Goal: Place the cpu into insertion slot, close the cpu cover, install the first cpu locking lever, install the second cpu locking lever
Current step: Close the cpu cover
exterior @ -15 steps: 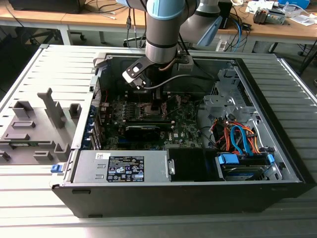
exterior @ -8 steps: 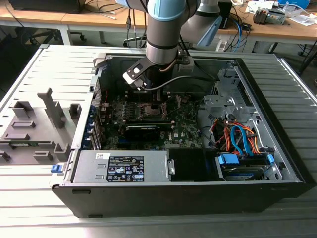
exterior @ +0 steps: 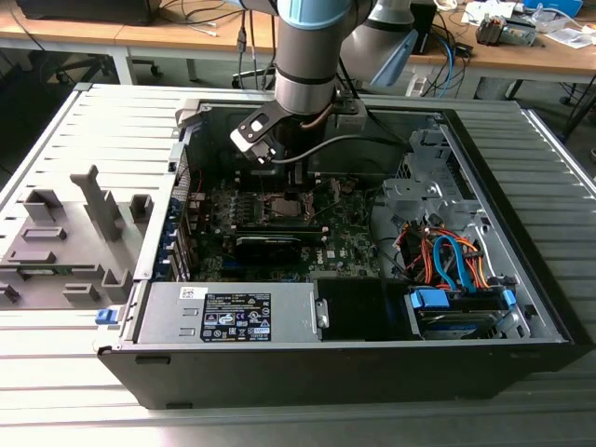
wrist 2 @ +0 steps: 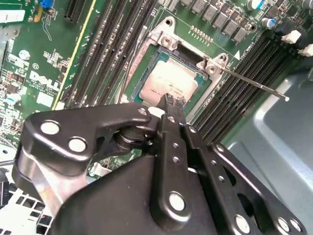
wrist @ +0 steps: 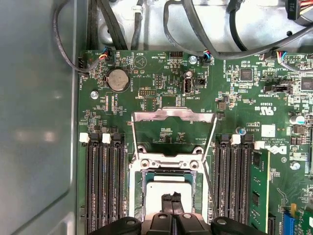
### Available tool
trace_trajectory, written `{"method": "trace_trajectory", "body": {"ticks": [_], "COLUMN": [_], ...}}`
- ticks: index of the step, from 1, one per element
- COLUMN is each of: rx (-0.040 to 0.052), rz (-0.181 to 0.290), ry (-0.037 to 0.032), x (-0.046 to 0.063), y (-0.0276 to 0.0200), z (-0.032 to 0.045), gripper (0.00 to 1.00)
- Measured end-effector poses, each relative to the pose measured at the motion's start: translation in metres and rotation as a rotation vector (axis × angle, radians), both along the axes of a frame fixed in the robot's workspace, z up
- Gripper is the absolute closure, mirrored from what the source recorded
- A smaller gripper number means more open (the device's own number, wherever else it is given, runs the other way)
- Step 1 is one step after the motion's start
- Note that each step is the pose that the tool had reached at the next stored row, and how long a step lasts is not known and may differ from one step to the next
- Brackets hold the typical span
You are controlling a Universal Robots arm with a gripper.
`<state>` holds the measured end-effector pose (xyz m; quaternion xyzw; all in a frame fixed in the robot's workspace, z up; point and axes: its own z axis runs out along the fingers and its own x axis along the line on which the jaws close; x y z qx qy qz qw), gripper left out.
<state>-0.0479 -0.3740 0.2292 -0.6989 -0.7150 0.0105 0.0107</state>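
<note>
The cpu (wrist 2: 168,81) lies flat in the insertion slot (wrist 2: 164,39), its pale silvery face up, on the green motherboard. My gripper (wrist 2: 171,104) is shut, and its black fingertips (wrist: 172,199) hang at the cpu's near edge, just above or touching its face. The cpu cover (wrist: 173,115) stands open, tilted back from the slot, with the board showing through its window. A thin locking lever rod (wrist 2: 254,85) sticks up free beside the slot. In the exterior view the arm (exterior: 307,65) reaches down into the open computer case over the slot (exterior: 279,203).
Black memory slots (wrist: 102,186) flank the socket on both sides. Cables (wrist: 215,49) run along the board's far edge. The case wall (wrist: 39,122) stands close by. A power supply (exterior: 233,312) and a drive bay with orange and blue cables (exterior: 447,261) fill the case's front.
</note>
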Motion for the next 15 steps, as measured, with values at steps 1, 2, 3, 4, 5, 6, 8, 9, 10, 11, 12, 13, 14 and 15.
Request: {"method": "trace_trajectory", "body": {"ticks": [1,2,3,4,5,6,8,9,10,11,12,13,14,15], "rx": [0.0000,0.0001,-0.0003,-0.0001,-0.0002,-0.0004,-0.0002,-0.0005,-0.0005,-0.0004,-0.0004,-0.0004,-0.0004,-0.0004], "rz": [0.000,0.000,0.000,0.000,0.000,0.000,0.000,0.000,0.000,0.000,0.000,0.000,0.000,0.000], "ry": [0.0000,0.0000,0.0003,0.0012,0.0014,0.0014,0.0013,0.0015,0.0019,0.0025,0.0034,0.0039,0.0046,0.0054], "x": [0.000,0.000,0.004,0.012,0.017,0.019,0.025,0.028,0.030,0.033,0.037,0.038,0.042,0.045], "y": [0.0000,0.0000,0.0000,0.0000,-0.0001,-0.0001,0.0001,0.0001,0.0001,0.0001,0.0001,0.0001,0.0001,0.0001], "z": [0.0000,0.0000,0.0002,0.0001,0.0004,0.0012,0.0091,0.0142,0.0155,0.0166,0.0181,0.0192,0.0209,0.0217], "gripper": [0.89,0.89,0.89,0.89,0.89,0.89,0.89,0.89,0.89,0.89,0.89,0.89,0.89,0.89]}}
